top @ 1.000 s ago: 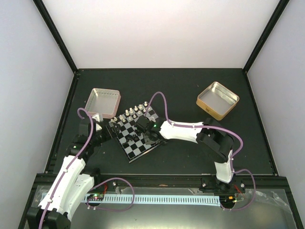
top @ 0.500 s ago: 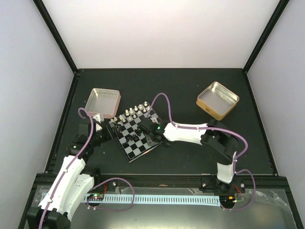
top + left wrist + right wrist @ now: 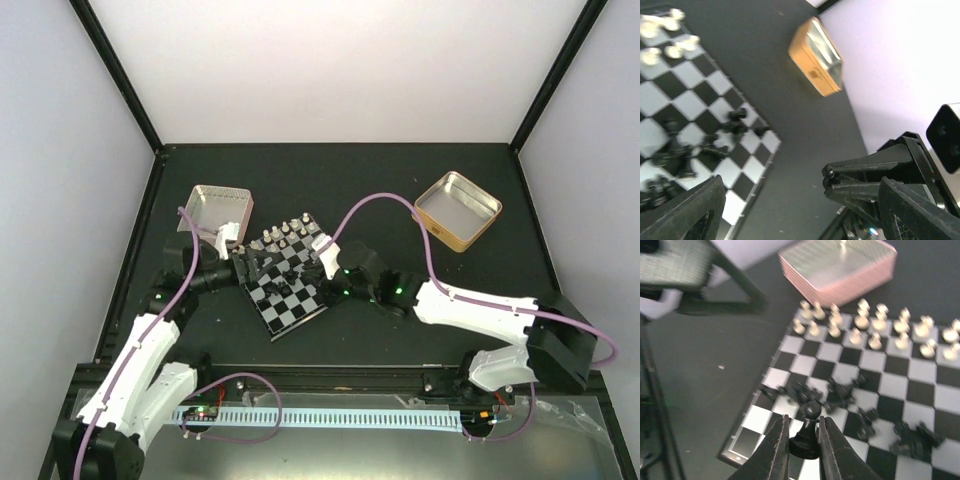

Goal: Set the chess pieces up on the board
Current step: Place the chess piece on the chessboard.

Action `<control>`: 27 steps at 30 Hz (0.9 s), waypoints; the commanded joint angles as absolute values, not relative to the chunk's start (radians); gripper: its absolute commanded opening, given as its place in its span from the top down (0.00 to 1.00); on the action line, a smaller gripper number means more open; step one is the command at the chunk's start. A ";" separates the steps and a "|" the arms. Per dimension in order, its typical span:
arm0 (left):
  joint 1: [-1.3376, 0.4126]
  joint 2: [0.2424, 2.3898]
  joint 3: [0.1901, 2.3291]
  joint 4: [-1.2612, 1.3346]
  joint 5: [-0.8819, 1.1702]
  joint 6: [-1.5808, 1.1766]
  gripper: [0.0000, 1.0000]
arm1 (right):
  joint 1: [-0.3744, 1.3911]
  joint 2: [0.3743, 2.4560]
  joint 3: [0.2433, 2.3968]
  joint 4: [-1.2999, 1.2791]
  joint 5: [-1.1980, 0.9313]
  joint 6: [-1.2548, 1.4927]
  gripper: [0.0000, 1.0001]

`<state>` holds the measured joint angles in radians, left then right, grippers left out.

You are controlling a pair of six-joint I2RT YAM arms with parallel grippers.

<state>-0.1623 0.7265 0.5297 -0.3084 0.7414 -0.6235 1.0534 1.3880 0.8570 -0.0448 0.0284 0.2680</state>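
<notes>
The board point(image 3: 292, 295) lies tilted on the dark table. Pale chess pieces point(image 3: 875, 330) stand in two rows along its far side. Black chess pieces point(image 3: 840, 392) lie tumbled in a heap near its middle. My right gripper point(image 3: 803, 426) hangs over the board's near corner, shut on a black pawn point(image 3: 809, 436) held upright by its stem; in the top view this gripper point(image 3: 330, 264) is at the board's right edge. My left gripper point(image 3: 800, 220) is open, nothing between its fingers point(image 3: 685, 215); in the top view it point(image 3: 247, 263) sits at the board's left corner.
A pink tin point(image 3: 217, 213) stands open just left of the board's far corner. A gold tin point(image 3: 456, 208) stands open at the back right. Black frame rails point(image 3: 340, 375) run along the table's near edge.
My right arm has swung out and its gripper has drawn back from the board's middle to its right edge with the pawn. My left gripper has moved in to the board's left corner.
</notes>
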 commanded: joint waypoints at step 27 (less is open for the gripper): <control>-0.352 0.925 0.604 -0.145 1.044 -0.716 0.74 | 1.055 1.267 0.734 0.270 -0.206 -0.024 0.89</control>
